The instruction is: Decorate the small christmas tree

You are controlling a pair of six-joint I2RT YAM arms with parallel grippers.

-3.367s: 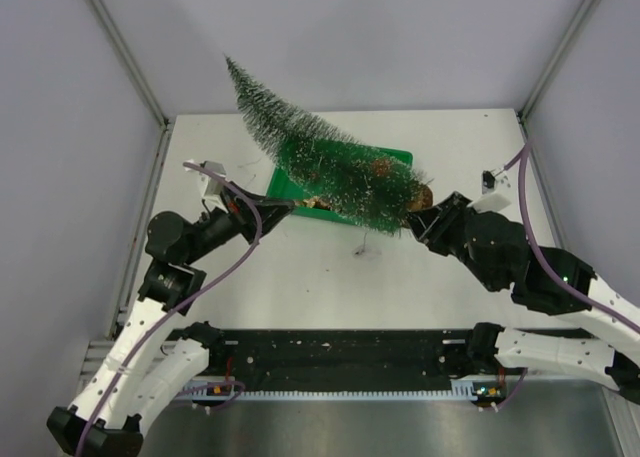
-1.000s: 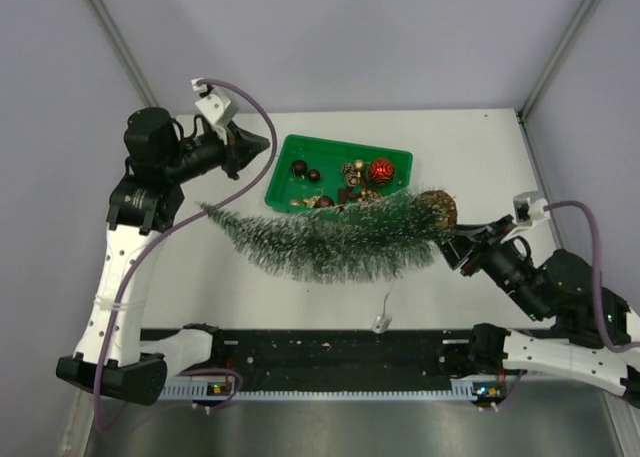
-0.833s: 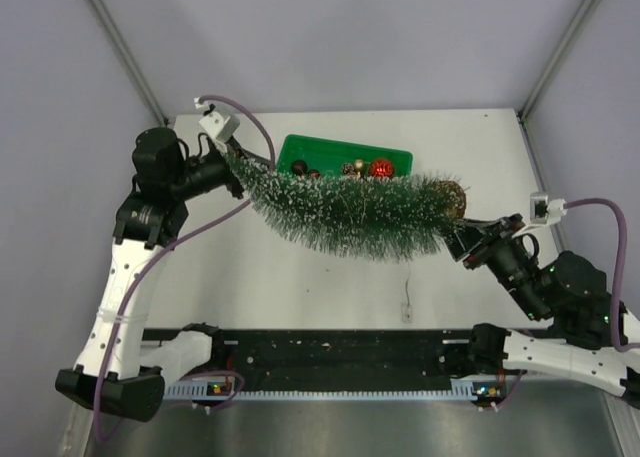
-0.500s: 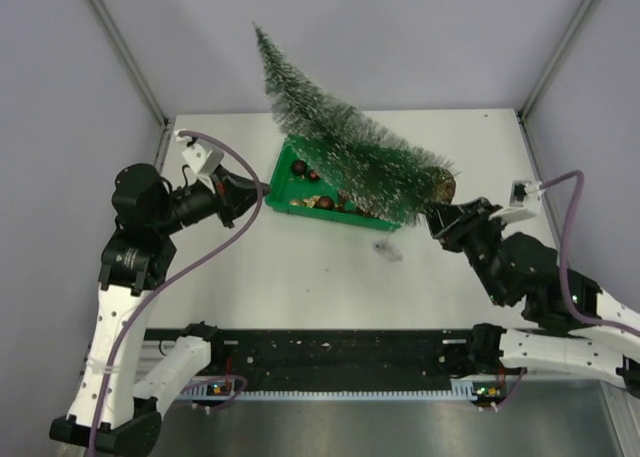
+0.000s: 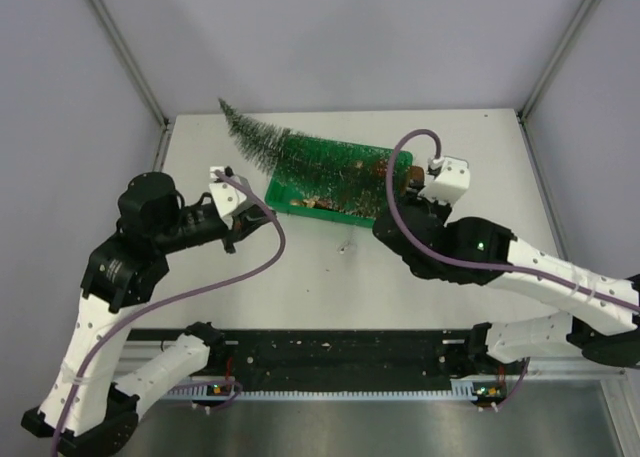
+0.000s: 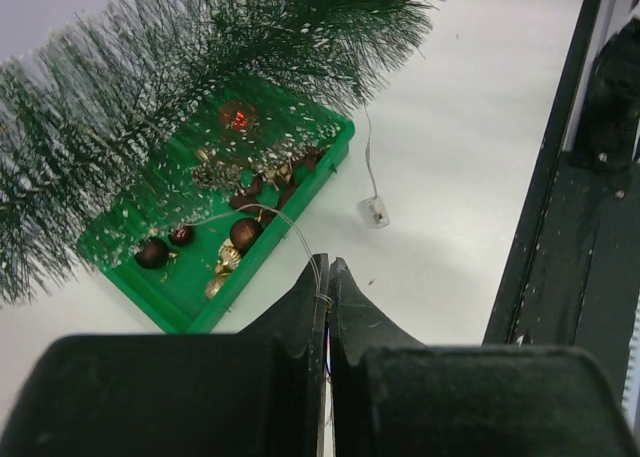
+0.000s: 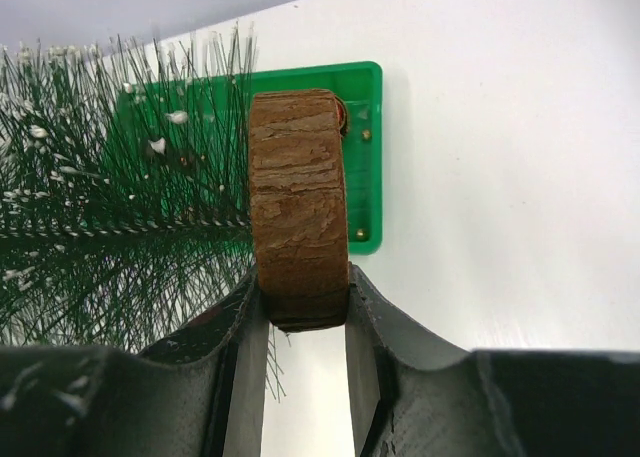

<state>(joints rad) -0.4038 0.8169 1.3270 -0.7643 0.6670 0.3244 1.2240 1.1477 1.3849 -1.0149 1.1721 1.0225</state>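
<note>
Right tool (image 7: 298, 312) clamped edge-on across the brown base (image 7: 298, 202) of the small christmas tree (image 5: 295, 155). The tree is near-horizontal, stretching away from this tool over the green tray (image 5: 278, 193). Left tool (image 6: 324, 282) has its jaws closed, pinching a thin wire (image 6: 288, 224) at the tips. Tray and tree are just ahead of it, above the desk (image 5: 450, 137).

Bright, even, diffuse light; shadows on the white table (image 5: 320, 277) are faint. Both wrist views blur at 6 o'clock.
</note>
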